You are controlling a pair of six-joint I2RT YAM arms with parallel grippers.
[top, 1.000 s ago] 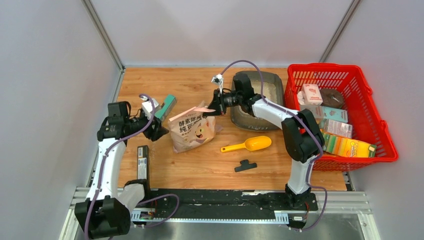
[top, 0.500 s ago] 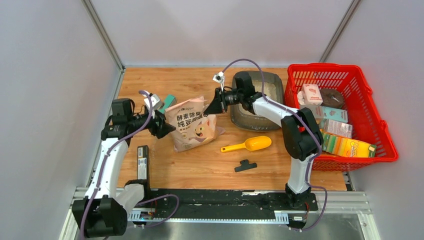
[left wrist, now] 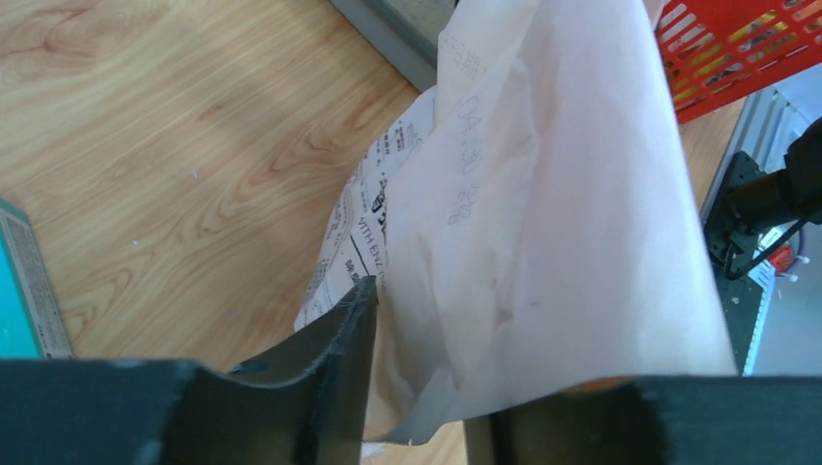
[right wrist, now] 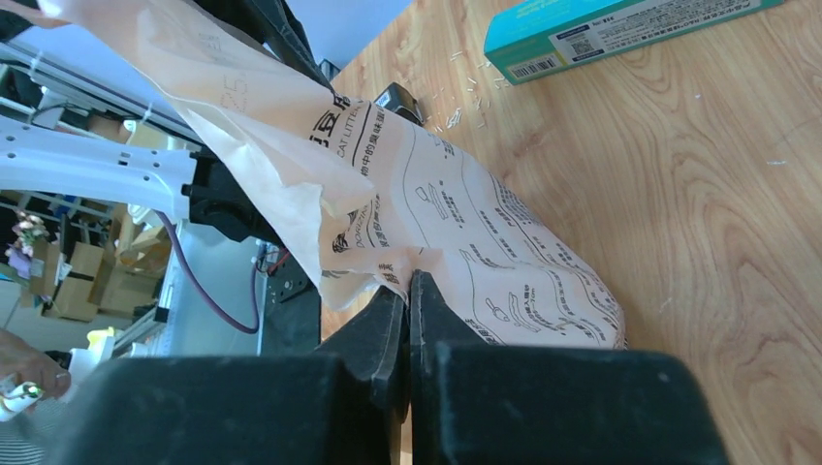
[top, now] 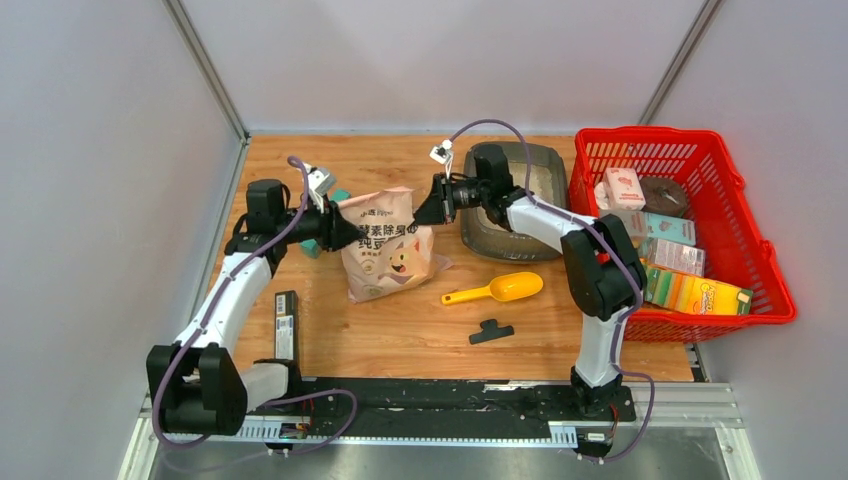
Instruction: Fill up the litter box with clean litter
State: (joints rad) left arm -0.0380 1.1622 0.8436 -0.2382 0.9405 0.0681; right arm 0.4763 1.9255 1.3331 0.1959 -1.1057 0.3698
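Left claw (top: 348, 232) reached bag (top: 392, 252) edge; bag contents hidden.

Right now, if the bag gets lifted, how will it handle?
Probably floppy: the bag is thin film, creased and folded up top. Likely bottom-heavy: its lower half bulges full. It may sag or swing if hung from the right gripper, which pinches only an edge.

Robot test cell, lab-like. Plain grey partition walls (top: 100, 150) on three sides, metal corner posts (top: 205, 70). Wood-grain tabletop (top: 400, 330); left arm (top: 225, 300) and right arm (top: 600, 280) bolted to black rail (top: 450, 397) on aluminium frame. Beyond cell, right wrist view shows stacked cardboard boxes (right wrist: 87, 281).
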